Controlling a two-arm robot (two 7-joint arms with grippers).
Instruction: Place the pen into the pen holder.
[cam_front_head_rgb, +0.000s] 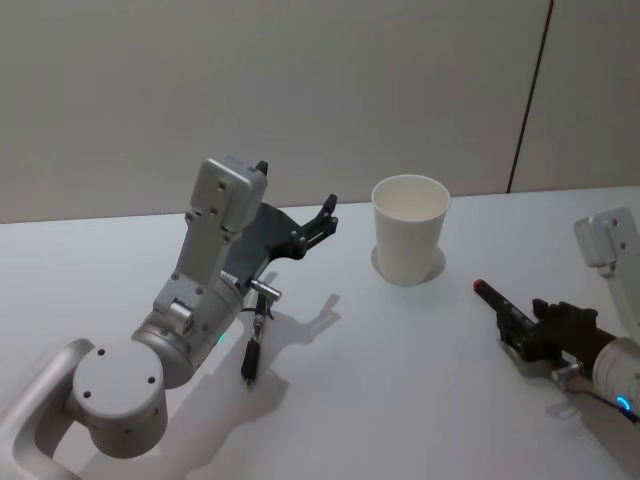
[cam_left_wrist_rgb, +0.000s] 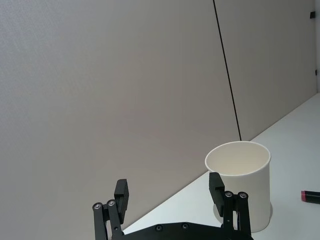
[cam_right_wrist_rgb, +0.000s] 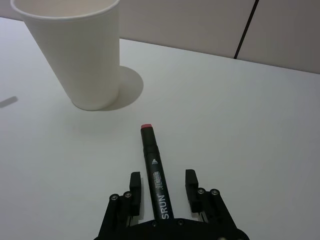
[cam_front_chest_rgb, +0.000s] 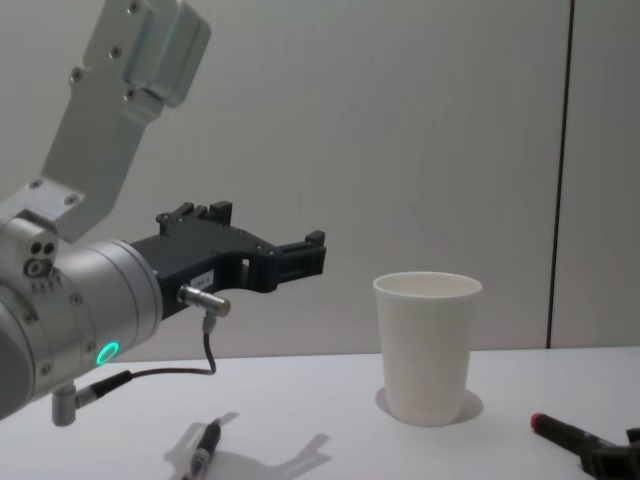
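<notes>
Grasp step, not yet closed. Right pincer (cam_right_wrist_rgb: 162, 181) low on bench (cam_right_wrist_rgb: 240, 115), released, straddling pen (cam_right_wrist_rgb: 152, 160); red tip toward cup (cam_right_wrist_rgb: 75, 55). Cup upright beyond tip, apart from it. Left pincer (cam_left_wrist_rgb: 169, 189) raised left of cup, released, empty. Next: clench on pen, lift, stand upright, lower into cup mouth.

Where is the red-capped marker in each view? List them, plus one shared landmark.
Head view: red-capped marker, lower right, right of the paper cup.
Left wrist view: its cap beside the cup.
Right wrist view: between the right end effector's open fingers, tip toward the cup.
Chest view: bottom right.
Landmark: the cup.
</notes>
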